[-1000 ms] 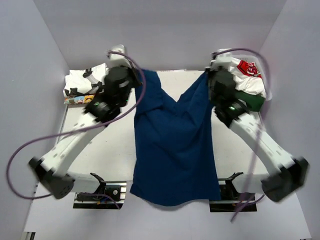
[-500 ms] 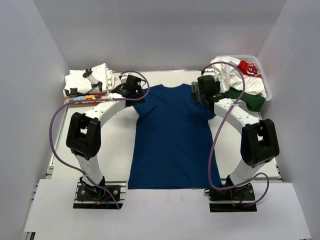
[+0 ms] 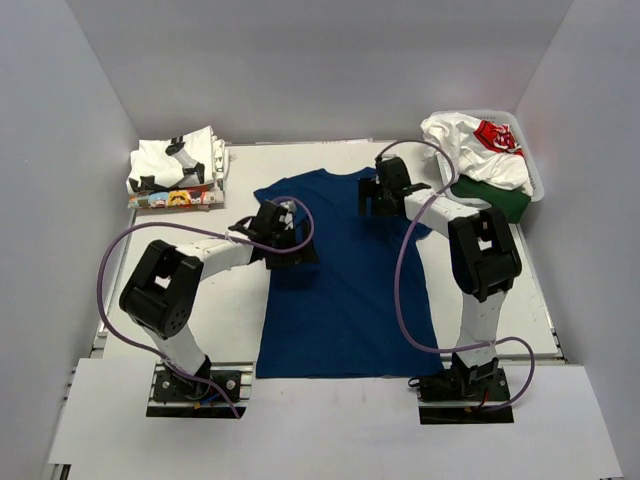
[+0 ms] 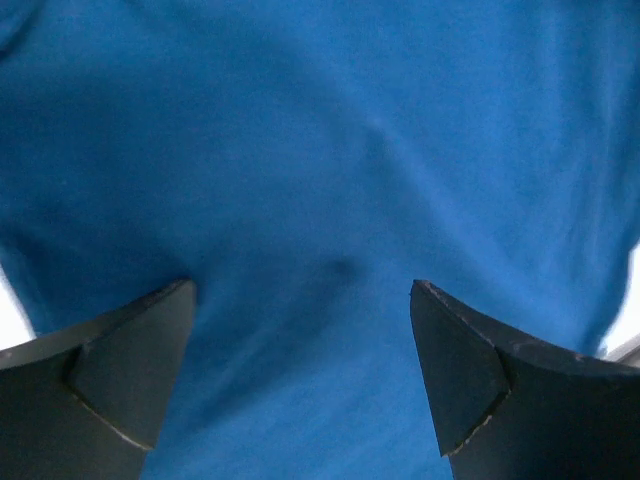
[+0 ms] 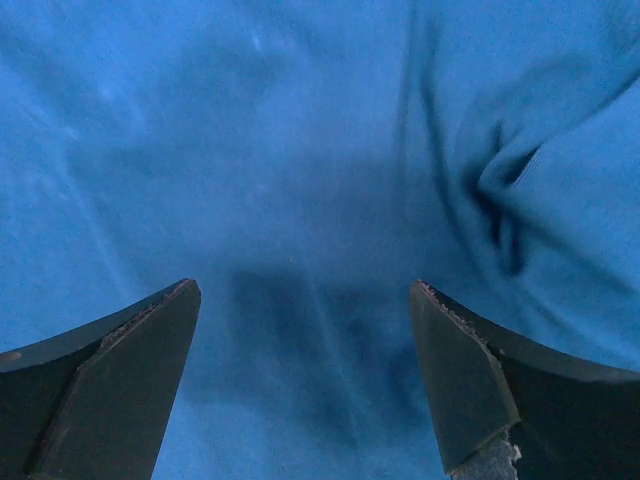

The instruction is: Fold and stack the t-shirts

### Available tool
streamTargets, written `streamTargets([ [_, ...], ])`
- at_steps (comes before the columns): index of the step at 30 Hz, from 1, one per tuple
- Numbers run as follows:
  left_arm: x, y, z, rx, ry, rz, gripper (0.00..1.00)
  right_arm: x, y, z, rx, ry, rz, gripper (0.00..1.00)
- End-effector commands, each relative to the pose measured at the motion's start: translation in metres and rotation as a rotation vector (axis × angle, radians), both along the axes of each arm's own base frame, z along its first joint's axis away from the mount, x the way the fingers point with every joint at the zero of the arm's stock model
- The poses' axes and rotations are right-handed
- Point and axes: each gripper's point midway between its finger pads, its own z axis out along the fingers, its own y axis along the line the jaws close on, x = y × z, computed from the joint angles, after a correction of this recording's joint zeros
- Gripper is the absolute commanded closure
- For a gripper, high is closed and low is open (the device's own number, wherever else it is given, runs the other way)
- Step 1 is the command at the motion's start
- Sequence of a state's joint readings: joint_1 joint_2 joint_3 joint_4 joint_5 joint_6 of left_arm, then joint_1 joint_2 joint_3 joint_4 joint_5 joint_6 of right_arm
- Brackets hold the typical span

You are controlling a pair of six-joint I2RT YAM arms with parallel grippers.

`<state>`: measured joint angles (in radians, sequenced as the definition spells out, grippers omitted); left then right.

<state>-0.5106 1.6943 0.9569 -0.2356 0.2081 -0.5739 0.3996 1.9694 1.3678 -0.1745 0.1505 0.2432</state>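
Blue t-shirt (image 3: 345, 300) flat beneath left gripper (image 4: 301, 288) and right gripper (image 5: 304, 285), jaws apart

Overhead wide — wrist views near t-shirt (image 3: 345, 290)

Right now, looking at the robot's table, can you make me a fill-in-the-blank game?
1. The t-shirt spread flat on the table is dark ____.
2. The left gripper and the right gripper are over it with jaws ____.
3. The folded stack sits at the table's far ____ corner.
Missing words: blue; open; left.
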Motion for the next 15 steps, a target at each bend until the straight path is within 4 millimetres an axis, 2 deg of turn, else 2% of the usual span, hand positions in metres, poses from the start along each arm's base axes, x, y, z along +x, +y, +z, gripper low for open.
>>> streamTargets([
  [1,-0.008,-0.017,0.009,-0.112,-0.009,-0.042,0.0,-0.004,0.003,0.004,0.04,0.021,-0.038,0.1],
  [2,-0.009,-0.011,-0.002,-0.074,0.014,-0.022,0.0,-0.006,0.001,0.001,0.04,0.024,-0.053,0.1],
  [3,-0.001,0.003,-0.005,-0.025,0.036,0.027,0.0,-0.014,-0.003,-0.003,0.049,0.038,-0.078,0.1],
  [4,-0.001,0.006,-0.016,0.002,0.061,0.036,0.0,-0.015,-0.006,-0.005,0.054,0.033,-0.098,0.1],
  [5,0.008,0.008,-0.017,0.011,0.055,0.055,0.0,-0.027,-0.009,-0.018,0.056,0.067,-0.12,0.1],
  [7,0.016,0.024,-0.033,0.106,0.078,0.098,0.0,-0.043,-0.015,-0.026,0.077,0.1,-0.165,0.1],
  [8,0.025,0.027,-0.043,0.135,0.104,0.115,0.0,-0.063,-0.022,-0.044,0.061,0.15,-0.177,0.1],
  [10,0.037,0.049,-0.057,0.217,0.138,0.182,0.0,-0.077,-0.023,-0.035,0.1,0.156,-0.224,0.1],
  [11,0.056,0.051,-0.053,0.219,0.11,0.209,0.0,-0.103,-0.031,-0.048,0.1,0.204,-0.237,0.1],
  [12,0.064,0.065,-0.067,0.274,0.126,0.247,0.0,-0.113,-0.031,-0.05,0.108,0.216,-0.237,0.1],
  [13,0.074,0.08,-0.069,0.304,0.142,0.287,0.0,-0.123,-0.023,-0.045,0.153,0.231,-0.246,0.1],
  [14,0.1,0.079,-0.056,0.295,0.097,0.314,0.0,-0.14,-0.022,-0.047,0.173,0.261,-0.263,0.1],
  [15,0.114,0.082,-0.053,0.293,0.079,0.333,0.0,-0.165,-0.021,-0.056,0.172,0.34,-0.279,0.1],
])
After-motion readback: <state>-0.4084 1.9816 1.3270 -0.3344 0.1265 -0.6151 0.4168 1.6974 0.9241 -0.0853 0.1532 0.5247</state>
